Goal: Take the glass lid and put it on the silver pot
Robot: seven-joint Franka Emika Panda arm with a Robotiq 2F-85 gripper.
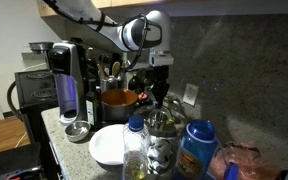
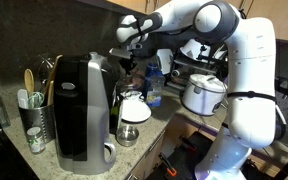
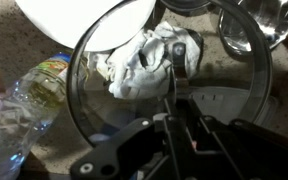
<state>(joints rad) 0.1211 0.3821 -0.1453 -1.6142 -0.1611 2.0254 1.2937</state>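
Note:
My gripper point(image 3: 180, 116) is shut on the handle of the glass lid point(image 3: 229, 100), whose shiny rim rings the whole wrist view. Through the glass I see a crumpled white cloth and the edge of the white plate. In an exterior view the gripper point(image 1: 156, 88) hangs well above the counter, right beside the silver pot point(image 1: 116, 98) with its orange-red inside; the lid itself is hard to make out there. The gripper also shows in an exterior view point(image 2: 132, 58) beyond the coffee machine. The pot's edge shows at the top of the wrist view.
A white plate point(image 1: 109, 146) sits in front of the pot, with a clear water bottle point(image 1: 134, 140), a glass jar point(image 1: 162, 140) and a blue water bottle point(image 1: 196, 148) close by. The black-and-silver coffee machine point(image 1: 69, 80) stands beside the pot. A rice cooker point(image 2: 202, 95) sits further along.

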